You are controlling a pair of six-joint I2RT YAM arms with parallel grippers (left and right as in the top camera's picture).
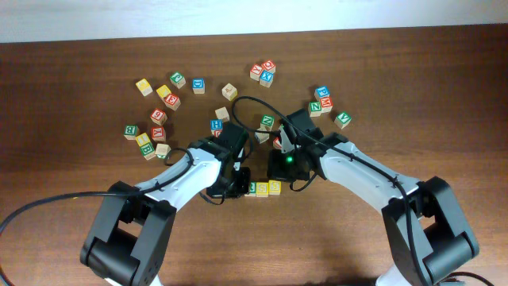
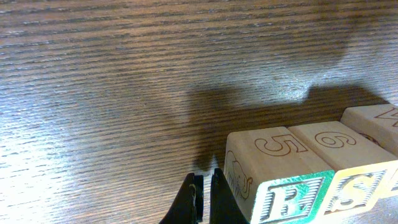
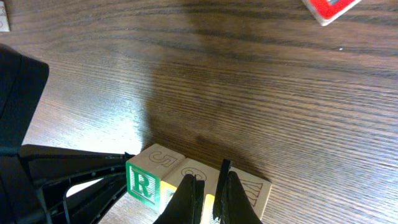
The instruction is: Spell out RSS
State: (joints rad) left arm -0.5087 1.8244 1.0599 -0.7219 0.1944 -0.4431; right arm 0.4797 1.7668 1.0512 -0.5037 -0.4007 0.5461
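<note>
Three wooden cubes stand side by side in a row near the table's front. The R cube (image 1: 252,189) (image 2: 292,198) (image 3: 142,183) has a green-and-white face. A yellow S cube (image 1: 263,188) (image 2: 357,186) (image 3: 194,169) touches it, and another yellow-faced cube (image 1: 275,187) (image 2: 376,121) (image 3: 254,190) ends the row. My left gripper (image 1: 240,183) (image 2: 202,182) is shut and empty, its tips right beside the R cube's outer side. My right gripper (image 1: 277,178) (image 3: 210,182) is shut and empty, hanging just behind the row's right end and hiding part of the middle cube's face.
Many loose letter cubes lie scattered behind the arms: a cluster at back left (image 1: 159,103), some at the back (image 1: 262,73) and right (image 1: 325,103), and a green N cube (image 1: 267,121) between the arms. A red cube (image 3: 329,7) shows far off. A black cable (image 1: 254,103) loops above.
</note>
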